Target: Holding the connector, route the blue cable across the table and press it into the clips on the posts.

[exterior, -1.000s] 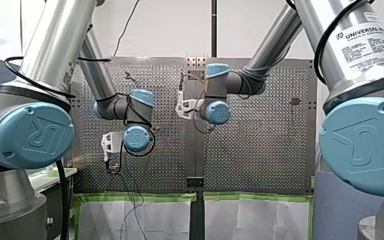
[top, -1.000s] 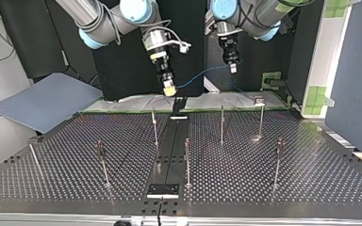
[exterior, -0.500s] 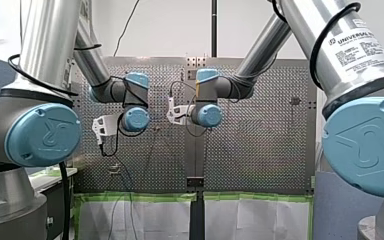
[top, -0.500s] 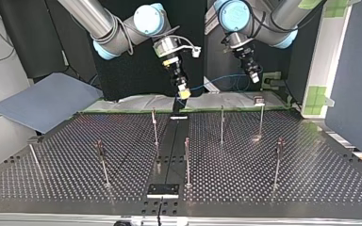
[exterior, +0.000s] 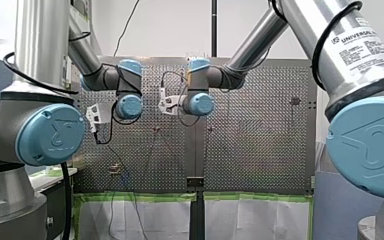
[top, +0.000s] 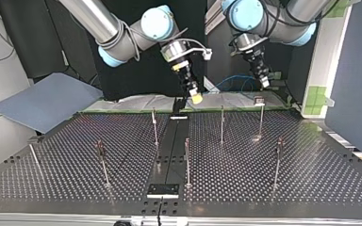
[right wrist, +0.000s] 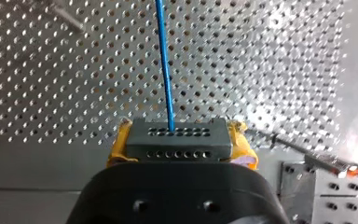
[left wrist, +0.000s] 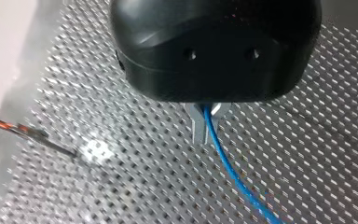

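Observation:
In the right wrist view my right gripper [right wrist: 181, 139] is shut with its yellow pads [right wrist: 120, 142] on a dark grey connector [right wrist: 186, 148]. The blue cable [right wrist: 164, 65] runs straight out of it over the perforated table. In the left wrist view my left gripper [left wrist: 202, 139] has its metal fingers shut on the blue cable [left wrist: 223, 163], which trails away beyond them. In the top view my right gripper [top: 196, 98] hangs above the table's far edge near the middle. My left gripper [top: 265, 84] is further to that view's right, with the cable [top: 233, 81] slack between them. Several thin posts [top: 221, 123] stand below.
More posts with clips [top: 102, 162] [top: 278, 160] are spread over the perforated table [top: 311, 179]. A dark strip [top: 169, 155] runs down its middle to a small black plate [top: 162, 189]. A grey board [top: 42, 101] leans at the top view's left. A drilled metal block [right wrist: 333, 193] lies beside my right gripper.
Both grippers have swung toward the top view's right with the cable between them; in the front view both wrists have moved left and up.

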Available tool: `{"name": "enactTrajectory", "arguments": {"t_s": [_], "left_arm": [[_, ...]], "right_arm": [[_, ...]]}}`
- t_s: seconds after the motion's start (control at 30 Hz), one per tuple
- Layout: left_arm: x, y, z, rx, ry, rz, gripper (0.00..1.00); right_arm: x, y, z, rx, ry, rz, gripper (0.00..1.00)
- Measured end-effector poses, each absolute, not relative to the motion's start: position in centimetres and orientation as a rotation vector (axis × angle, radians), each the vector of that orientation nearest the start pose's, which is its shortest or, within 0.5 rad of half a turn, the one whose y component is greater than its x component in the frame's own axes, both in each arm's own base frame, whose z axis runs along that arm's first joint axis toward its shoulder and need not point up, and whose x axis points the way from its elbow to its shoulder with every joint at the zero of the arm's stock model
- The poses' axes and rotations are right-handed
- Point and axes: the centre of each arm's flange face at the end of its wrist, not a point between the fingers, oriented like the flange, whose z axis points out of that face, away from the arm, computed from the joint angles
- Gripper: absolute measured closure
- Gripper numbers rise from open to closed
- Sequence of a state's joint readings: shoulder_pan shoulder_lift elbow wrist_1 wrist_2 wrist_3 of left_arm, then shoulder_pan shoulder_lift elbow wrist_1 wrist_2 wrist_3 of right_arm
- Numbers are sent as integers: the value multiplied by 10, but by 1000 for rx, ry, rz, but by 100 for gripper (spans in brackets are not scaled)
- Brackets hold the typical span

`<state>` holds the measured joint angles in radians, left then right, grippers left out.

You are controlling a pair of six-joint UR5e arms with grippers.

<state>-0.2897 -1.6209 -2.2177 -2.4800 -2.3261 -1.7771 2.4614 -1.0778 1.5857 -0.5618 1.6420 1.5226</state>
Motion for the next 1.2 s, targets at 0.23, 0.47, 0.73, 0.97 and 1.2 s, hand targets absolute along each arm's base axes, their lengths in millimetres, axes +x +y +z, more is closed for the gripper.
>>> {"name": "enactTrajectory", "arguments": {"t_s": [0.23,0.47,0.73,0.97,1.2], "left_arm": [[358,-178,263,-472,1472,151,100],[359,-178,291,-463,1427,77,100],[368,-175,307,-473,1389,53,100],[379,-168,320,-496,1360,62,100],[388,-161,328,-500,1343,65,100]], "right_arm": [[598,-312,277,1700,-630,1819,100],[605,-316,291,1690,-627,1827,100],[613,-320,303,1685,-630,1846,100],[624,-327,306,1701,-635,1839,100],[633,-335,331,1665,-631,1871,100]]}}
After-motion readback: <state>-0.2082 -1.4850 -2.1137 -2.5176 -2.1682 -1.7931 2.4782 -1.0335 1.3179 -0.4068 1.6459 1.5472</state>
